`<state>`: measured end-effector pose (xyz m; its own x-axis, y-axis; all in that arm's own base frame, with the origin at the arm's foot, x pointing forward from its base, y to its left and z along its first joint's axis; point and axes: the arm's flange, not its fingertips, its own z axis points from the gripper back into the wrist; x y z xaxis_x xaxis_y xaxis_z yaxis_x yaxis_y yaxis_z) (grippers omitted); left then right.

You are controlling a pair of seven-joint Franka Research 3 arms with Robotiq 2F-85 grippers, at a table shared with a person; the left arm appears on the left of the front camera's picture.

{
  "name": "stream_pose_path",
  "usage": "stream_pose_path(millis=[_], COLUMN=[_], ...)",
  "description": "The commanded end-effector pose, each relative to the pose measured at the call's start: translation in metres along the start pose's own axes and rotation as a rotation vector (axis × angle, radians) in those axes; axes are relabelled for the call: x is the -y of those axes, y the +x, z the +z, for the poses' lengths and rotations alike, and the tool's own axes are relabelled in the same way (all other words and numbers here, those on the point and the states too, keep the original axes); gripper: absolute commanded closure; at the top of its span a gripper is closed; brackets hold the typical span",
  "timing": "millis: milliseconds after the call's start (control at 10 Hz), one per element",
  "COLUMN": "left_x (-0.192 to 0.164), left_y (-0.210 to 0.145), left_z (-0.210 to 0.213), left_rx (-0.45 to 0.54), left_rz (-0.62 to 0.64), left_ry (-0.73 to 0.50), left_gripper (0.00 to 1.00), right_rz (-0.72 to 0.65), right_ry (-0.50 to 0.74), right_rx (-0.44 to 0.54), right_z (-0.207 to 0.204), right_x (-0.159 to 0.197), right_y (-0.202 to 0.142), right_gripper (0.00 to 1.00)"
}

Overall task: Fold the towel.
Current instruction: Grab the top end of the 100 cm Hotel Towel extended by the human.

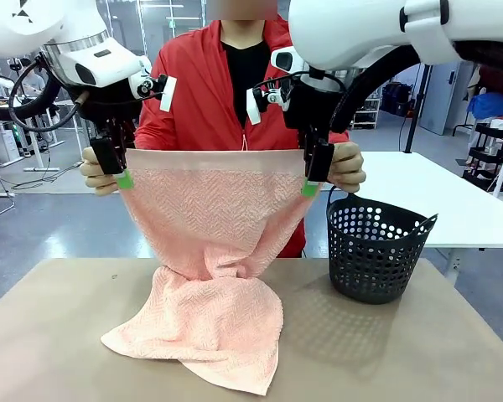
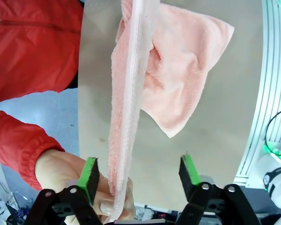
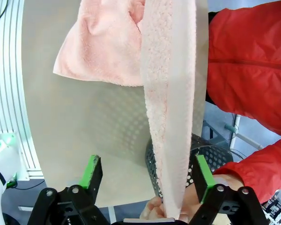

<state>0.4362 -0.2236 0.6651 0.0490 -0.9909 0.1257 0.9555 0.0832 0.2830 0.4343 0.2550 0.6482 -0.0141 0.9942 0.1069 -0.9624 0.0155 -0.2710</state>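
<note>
Towel hung by its top edge, held level in the person's hands, its lower half heaped on the table. You had the left gripper and right gripper straddling opposite corners, jaws apart, pinching nothing.

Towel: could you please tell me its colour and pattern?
The towel is salmon pink with a herringbone weave, clearest in the front view.
</note>
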Motion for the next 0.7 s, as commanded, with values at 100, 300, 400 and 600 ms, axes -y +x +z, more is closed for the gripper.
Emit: stream_pose_path(millis=[100, 300, 400, 600], left_x=[0.0059, 0.0068, 0.0069, 0.0065], left_y=[-0.0074, -0.0089, -0.0100, -0.0118], left_z=[-0.0061, -0.0061, -0.0053, -0.0038], left_rx=[-0.032, -0.032, -0.016, -0.012], left_rz=[-0.007, -0.008, -0.003, -0.003], left_ry=[0.034, 0.034, 0.028, 0.029], left_gripper=[1.00, 1.00, 1.00, 1.00], right_rz=[-0.010, -0.013, -0.023, -0.022], right_ry=[-0.031, -0.031, -0.032, -0.038], right_rx=[0.028, 0.027, 0.031, 0.030], right_z=[0.0000, -0.0019, -0.0033, -0.0028], right_x=[-0.0034, -0.0037, -0.0025, -0.0030], right_y=[-0.0022, 0.0006, 0.0006, 0.0017], right_gripper=[1.00, 1.00, 0.87, 1.00])
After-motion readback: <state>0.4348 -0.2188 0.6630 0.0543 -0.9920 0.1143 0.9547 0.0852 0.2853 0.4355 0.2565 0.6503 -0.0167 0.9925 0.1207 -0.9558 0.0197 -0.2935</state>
